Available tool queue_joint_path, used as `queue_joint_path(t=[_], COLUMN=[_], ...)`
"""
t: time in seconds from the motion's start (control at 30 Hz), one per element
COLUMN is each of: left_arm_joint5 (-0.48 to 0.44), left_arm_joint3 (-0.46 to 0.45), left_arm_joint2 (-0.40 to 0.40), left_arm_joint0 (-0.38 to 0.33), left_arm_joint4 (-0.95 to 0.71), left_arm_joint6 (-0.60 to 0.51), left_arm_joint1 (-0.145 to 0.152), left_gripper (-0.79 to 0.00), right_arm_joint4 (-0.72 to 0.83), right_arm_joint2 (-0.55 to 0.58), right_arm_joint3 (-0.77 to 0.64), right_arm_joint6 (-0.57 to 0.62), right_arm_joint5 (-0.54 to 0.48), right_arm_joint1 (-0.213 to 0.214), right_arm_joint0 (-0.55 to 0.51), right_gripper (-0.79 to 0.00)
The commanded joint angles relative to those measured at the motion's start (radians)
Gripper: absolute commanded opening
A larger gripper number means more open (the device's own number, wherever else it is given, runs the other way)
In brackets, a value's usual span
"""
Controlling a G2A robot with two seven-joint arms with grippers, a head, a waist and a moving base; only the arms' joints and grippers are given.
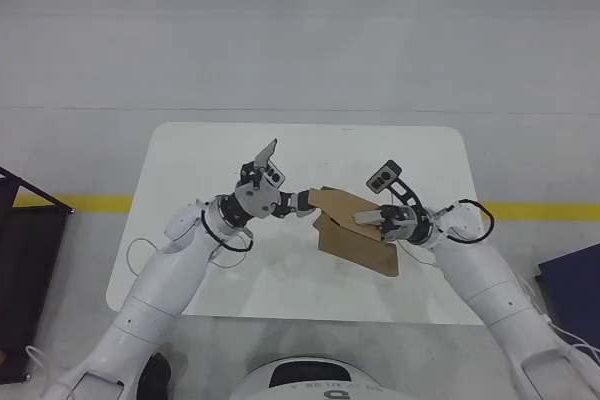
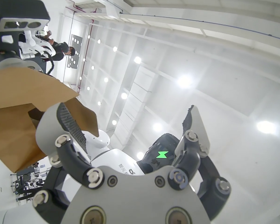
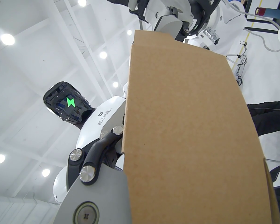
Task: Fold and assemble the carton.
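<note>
Carton (image 3: pixel 189 129) clamped in right end effector (image 1: pixel 372 217); left end effector (image 2: pixel 127 117) wide open, carton flap just beside one finger (image 2: pixel 67 122).

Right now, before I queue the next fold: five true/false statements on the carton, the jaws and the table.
1. The left gripper has its jaws wide open. True.
2. The carton sits at a corner of the table, away from both arms. False: it is near the table's middle, between the left gripper and the right gripper.
3. The carton is plain brown cardboard. True.
4. The carton is a fully closed box. False: its flaps stick out, unfolded.
5. The table is black. False: it is white.
</note>
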Motion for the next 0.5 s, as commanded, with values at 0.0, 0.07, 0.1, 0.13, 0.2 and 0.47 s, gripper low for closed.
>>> queue_joint_path(t=[0.0, 0.07, 0.1, 0.13, 0.2, 0.47], left_arm_joint5=[0.01, 0.021, 0.029, 0.036, 0.041, 0.057], left_arm_joint3=[0.009, 0.015, 0.016, 0.017, 0.018, 0.018], left_arm_joint2=[0.004, 0.009, 0.012, 0.014, 0.016, 0.016], left_arm_joint0=[-0.003, -0.004, -0.004, -0.004, -0.003, 0.001], left_arm_joint4=[-0.018, -0.029, -0.039, -0.045, -0.048, -0.055], left_arm_joint6=[-0.005, -0.015, -0.021, -0.025, -0.028, -0.032], left_arm_joint1=[-0.003, -0.006, -0.007, -0.009, -0.01, -0.016], left_gripper=[0.0, 0.0, 0.0, 0.0, 0.0, 0.0], right_arm_joint4=[0.001, 0.002, 0.002, 0.002, 0.0, 0.004], right_arm_joint2=[0.001, 0.001, 0.001, 0.001, 0.0, -0.007], right_arm_joint3=[-0.004, -0.007, -0.007, -0.008, -0.009, -0.013], right_arm_joint6=[0.0, 0.0, 0.0, 0.0, 0.0, 0.0], right_arm_joint5=[-0.002, -0.002, -0.002, -0.003, -0.001, -0.002], right_arm_joint1=[0.001, 0.002, 0.003, 0.003, 0.004, 0.005], right_arm_joint0=[-0.002, -0.003, -0.004, -0.004, -0.004, -0.003], right_gripper=[-0.785, -0.785, -0.785, -0.785, -0.785, -0.785])
